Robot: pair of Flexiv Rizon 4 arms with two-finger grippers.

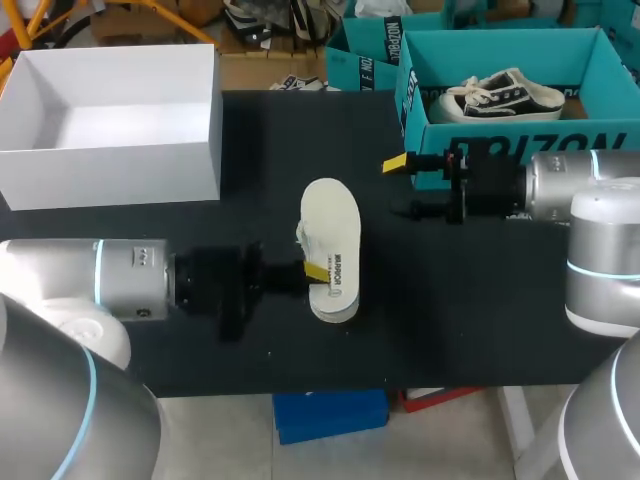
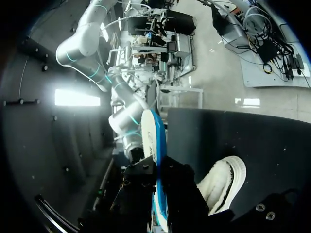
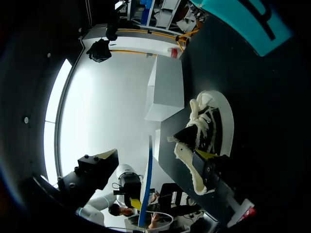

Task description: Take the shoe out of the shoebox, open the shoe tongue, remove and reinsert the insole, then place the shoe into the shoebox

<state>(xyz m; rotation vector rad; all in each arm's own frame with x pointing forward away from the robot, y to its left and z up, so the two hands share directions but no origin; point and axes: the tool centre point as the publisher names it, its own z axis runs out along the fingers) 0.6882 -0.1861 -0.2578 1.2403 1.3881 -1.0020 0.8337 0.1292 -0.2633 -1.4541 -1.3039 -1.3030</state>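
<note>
Left gripper (image 1: pixel 312 272) is pinching the insole (image 1: pixel 332 248) by its heel end, one finger on each face, and is holding it about level, printed face up. In the left wrist view the insole (image 2: pixel 151 141) is showing its white face and blue side past the dark fingers (image 2: pixel 181 187). The shoe (image 3: pixel 210 121) is lying on the black table (image 1: pixel 450 320) under the insole, out of the shoebox (image 1: pixel 500 132); its laces (image 1: pixel 300 236) are peeking out at 9 o'clock of the insole and its end at 6 o'clock. Right gripper (image 1: pixel 402 187) is hanging at 2 o'clock of the insole, fingers spread, gripping nothing. A black sneaker (image 1: pixel 500 95) is lying in the teal shoebox. A white box (image 1: pixel 110 150) is standing at 10 o'clock.
</note>
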